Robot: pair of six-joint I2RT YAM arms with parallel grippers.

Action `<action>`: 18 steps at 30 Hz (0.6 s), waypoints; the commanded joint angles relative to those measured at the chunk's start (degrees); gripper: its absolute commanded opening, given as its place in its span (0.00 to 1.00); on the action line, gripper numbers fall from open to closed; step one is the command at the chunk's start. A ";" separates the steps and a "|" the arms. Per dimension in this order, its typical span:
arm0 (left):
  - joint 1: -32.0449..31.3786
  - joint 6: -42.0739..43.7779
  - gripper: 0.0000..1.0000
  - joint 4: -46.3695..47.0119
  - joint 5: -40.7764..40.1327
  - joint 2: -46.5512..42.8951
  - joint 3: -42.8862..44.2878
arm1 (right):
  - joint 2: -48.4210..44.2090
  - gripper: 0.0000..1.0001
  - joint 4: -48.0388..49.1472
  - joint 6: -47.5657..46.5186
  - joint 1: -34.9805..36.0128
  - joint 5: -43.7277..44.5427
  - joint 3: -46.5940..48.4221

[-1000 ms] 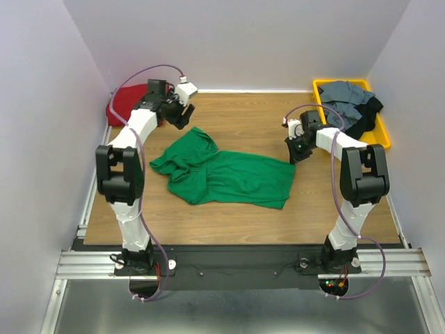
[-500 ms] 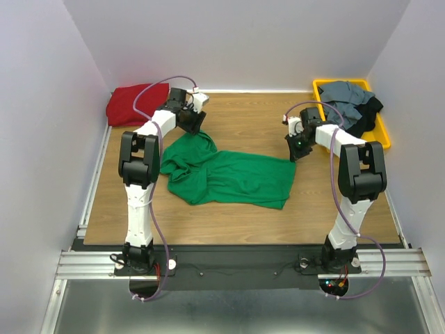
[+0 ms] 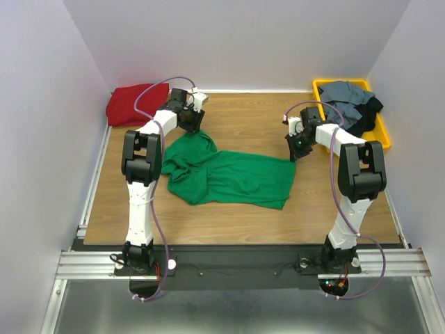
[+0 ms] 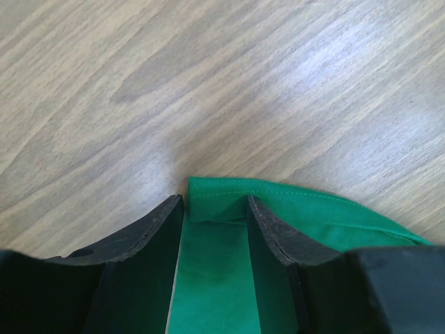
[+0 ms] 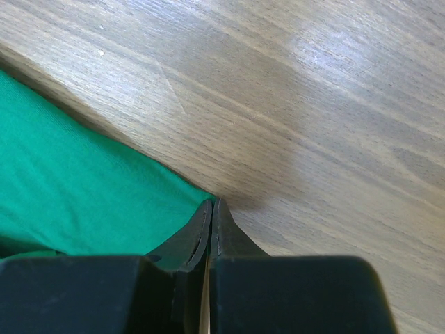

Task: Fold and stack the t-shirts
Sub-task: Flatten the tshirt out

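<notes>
Surface: wood-grain table (image 3: 243, 118), plain pale walls on three sides, aluminium rail (image 3: 236, 263) along the near edge where both arm bases mount.

Contents:
- green t-shirt (image 3: 229, 177) mid-table, partly spread. Right half is flat, left half is bunched and folded over itself.
- dark red t-shirt (image 3: 128, 103) in the far left corner against the wall, well apart from the green one.
- yellow tray (image 3: 317, 86) in the far right corner, with a grey t-shirt (image 3: 344, 94) and a black t-shirt (image 3: 368, 115) heaped in it. The black one lies toward the tray's near side.

Left gripper (image 3: 194, 127): down at the far left tip of the green shirt. Wrist view shows the jaws parted, roughly half way, and the fingers (image 4: 163, 229) straddle the hemmed edge. Cloth lies in the gap but is not pinched. Bare wood is just beyond the hem.

Right gripper (image 3: 295, 156): at the far right corner of the green shirt. Wrist view shows the fingers (image 5: 198, 229) pressed together with only a hairline seam between them. The tips sit right where the cloth corner meets the wood. Can't tell whether any fabric is caught in the seam.
</notes>
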 commanded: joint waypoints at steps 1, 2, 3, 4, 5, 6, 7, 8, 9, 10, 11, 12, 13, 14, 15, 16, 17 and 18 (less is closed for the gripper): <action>-0.23 -1.22 0.51 -0.75 0.39 0.29 2.68 | 2.14 0.01 -0.94 -0.68 -0.44 0.51 1.00; -0.23 -1.22 0.43 -1.01 -0.31 0.73 3.12 | 2.23 0.01 -0.94 -0.59 -0.53 0.42 1.08; -0.14 -1.22 0.37 -1.10 -0.40 0.91 3.30 | 2.23 0.01 -0.94 -0.68 -0.44 0.51 1.00; -0.14 -1.22 0.31 -1.02 -0.49 0.91 3.47 | 2.14 0.01 -1.03 -0.68 -0.44 0.59 1.17; -0.14 -1.30 0.26 -0.84 -0.58 0.65 3.56 | 2.23 0.01 -1.11 -0.68 -0.62 0.59 1.26; -0.14 -1.30 0.15 -0.49 -0.58 0.04 3.73 | 2.14 0.01 -1.12 -0.68 -0.62 0.59 1.35; -0.14 -1.30 0.10 -0.49 -0.66 -0.31 3.91 | 1.97 0.01 -1.03 -0.59 -0.79 0.51 1.52; -0.14 -1.30 0.04 -0.58 -0.84 -0.84 4.61 | 1.79 0.01 -1.11 -0.77 -0.97 0.77 1.87; -0.14 -1.30 0.00 -0.84 -1.01 -1.19 5.05 | 1.70 0.01 -1.12 -0.59 -0.97 0.68 2.22; -0.14 -1.22 0.00 -0.93 -1.19 -1.46 5.40 | 1.44 0.01 -1.12 -0.59 -1.23 0.59 2.49; -0.05 -1.13 0.00 -1.10 -1.45 -1.90 6.02 | 1.35 0.01 -1.20 -0.68 -1.32 0.68 2.75; -0.05 -0.95 0.00 -1.19 -1.54 -2.86 6.02 | 0.92 0.01 -1.20 -0.59 -1.50 0.51 3.28; -0.05 -0.87 0.00 -1.19 -1.72 -3.21 6.02 | 0.65 0.01 -1.20 -0.33 -1.58 0.42 3.54; -0.05 -0.78 0.00 -1.10 -1.72 -4.26 5.93 | 0.39 0.01 -1.29 -0.15 -1.76 0.24 3.98; -0.05 -0.78 0.00 -1.10 -1.81 -4.79 5.85 | -0.05 0.01 -1.29 0.11 -1.85 -0.19 4.16; -0.05 -0.69 0.00 -1.28 -1.81 -5.24 5.85 | -0.75 0.01 -1.38 0.11 -1.85 -0.46 4.25; -0.05 -0.69 0.00 -1.19 -1.72 -6.28 5.41 | -1.19 0.01 -1.47 0.28 -1.94 -0.72 4.34; -0.05 -0.60 0.00 -1.28 -1.81 -6.73 5.23 | -1.54 0.01 -1.47 0.46 -1.94 -0.99 4.51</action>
